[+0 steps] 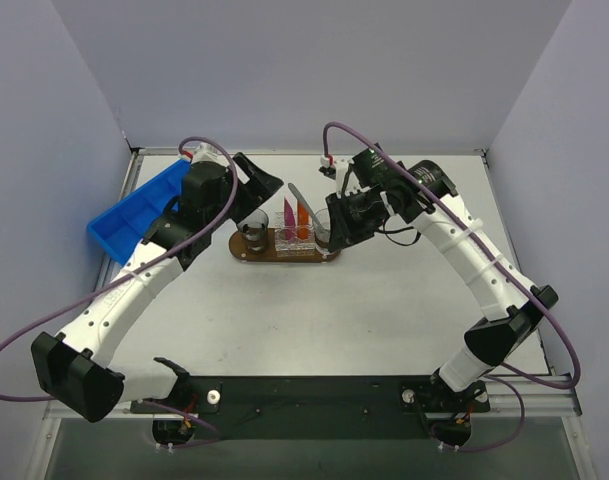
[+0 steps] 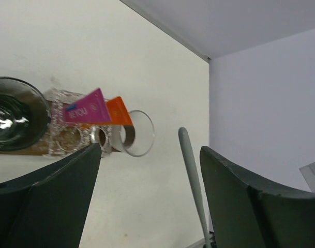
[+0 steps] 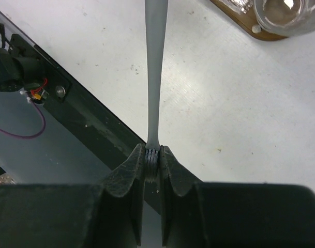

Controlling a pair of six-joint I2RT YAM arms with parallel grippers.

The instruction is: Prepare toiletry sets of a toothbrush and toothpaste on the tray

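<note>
Boxed in at the back and on both sides by plain, pale lilac-grey walls (image 1: 314,70), meeting a flat white table (image 1: 324,320) along a thin metal edge strip (image 1: 404,152). Lit evenly, with only soft, faint shadows on the tabletop and a few small dark specks showing up close in the right wrist view. Bordered at the near edge by a black mounting rail (image 1: 314,385), with a dull grey-green surface (image 1: 314,450) below it, too unclear to name.

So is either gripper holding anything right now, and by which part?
The right gripper pinches the grey toothbrush by one end, the rest sticking out past its fingertips. The left gripper is open and holds nothing.
</note>
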